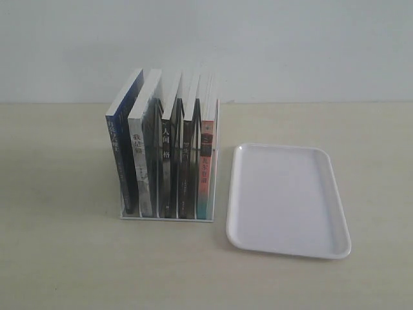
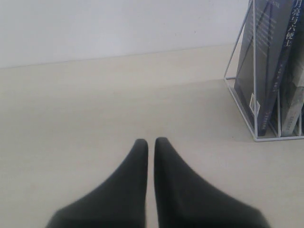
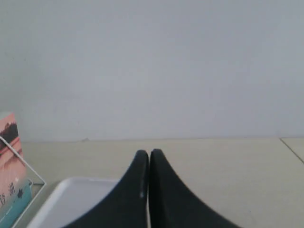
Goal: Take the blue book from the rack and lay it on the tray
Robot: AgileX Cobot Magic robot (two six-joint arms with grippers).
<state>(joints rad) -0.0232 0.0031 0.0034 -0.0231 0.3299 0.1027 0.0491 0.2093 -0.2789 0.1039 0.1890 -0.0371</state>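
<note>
The blue book (image 1: pixel 122 152) stands upright in the leftmost slot of the wire rack (image 1: pixel 168 216), its dark blue spine facing the camera. The left wrist view shows its cover (image 2: pixel 266 61) behind the rack's wires (image 2: pixel 254 71). To the right of the rack lies the white tray (image 1: pixel 288 199), with nothing on it; one corner (image 3: pixel 71 199) shows in the right wrist view. My left gripper (image 2: pixel 151 142) is shut and holds nothing, hanging over bare table apart from the rack. In front of the tray my right gripper (image 3: pixel 149 153) is shut and empty too. Neither gripper appears in the exterior view.
Several other books fill the rack: a white-spined one (image 1: pixel 143 168), two dark ones (image 1: pixel 166 161), and a pink-and-teal one (image 1: pixel 206 165) at the right end, also seen as a pink cover (image 3: pixel 9 156). A pale wall stands behind the beige table (image 1: pixel 64 258).
</note>
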